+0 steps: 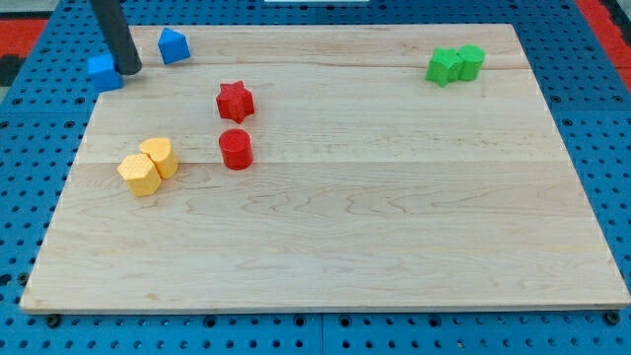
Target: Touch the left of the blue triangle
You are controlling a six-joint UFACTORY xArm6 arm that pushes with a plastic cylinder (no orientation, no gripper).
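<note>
A blue block with a peaked top, seemingly the triangle (175, 45), sits near the board's top left corner. A second blue block, squarer in shape (103, 71), lies at the board's left edge, below and left of it. My tip (129, 70) rests between the two. It is right against the squarer blue block's right side. It is left of and a little below the peaked blue block, with a small gap between them.
A red star (235, 101) and a red cylinder (236, 149) sit left of centre. Two yellow blocks (149, 166) touch each other at the left. Two green blocks (455, 64) touch at the top right. The wooden board (375, 217) lies on a blue pegboard.
</note>
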